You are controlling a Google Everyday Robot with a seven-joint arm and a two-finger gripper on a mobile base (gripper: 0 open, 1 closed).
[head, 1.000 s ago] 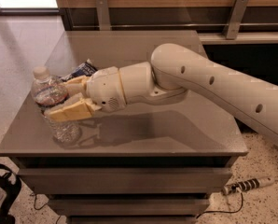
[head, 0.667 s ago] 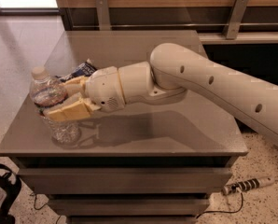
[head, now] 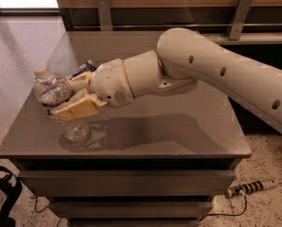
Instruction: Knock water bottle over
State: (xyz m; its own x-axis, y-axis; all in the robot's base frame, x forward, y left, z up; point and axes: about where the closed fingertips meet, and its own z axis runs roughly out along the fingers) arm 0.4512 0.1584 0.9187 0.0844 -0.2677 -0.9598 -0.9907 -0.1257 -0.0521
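The water bottle point(head: 50, 90) is a small clear ribbed bottle with a white cap. It leans to the left near the table's front left corner, its base point(head: 75, 129) low by the tabletop. My gripper point(head: 65, 96) reaches in from the right and is closed around the bottle's middle. One tan finger point(head: 78, 109) lies across its front and the other point(head: 80, 81) sits behind it. The arm point(head: 216, 70) stretches across the table from the right.
A dark blue snack bag point(head: 85, 66) lies just behind the gripper. The grey table point(head: 179, 126) has drawers below its front edge. A power strip point(head: 250, 188) lies on the floor at the right, and a black object point(head: 1, 193) at the lower left.
The gripper and the bottle have shifted slightly up and to the right. The bottle stays tilted to the left in the gripper's hold.
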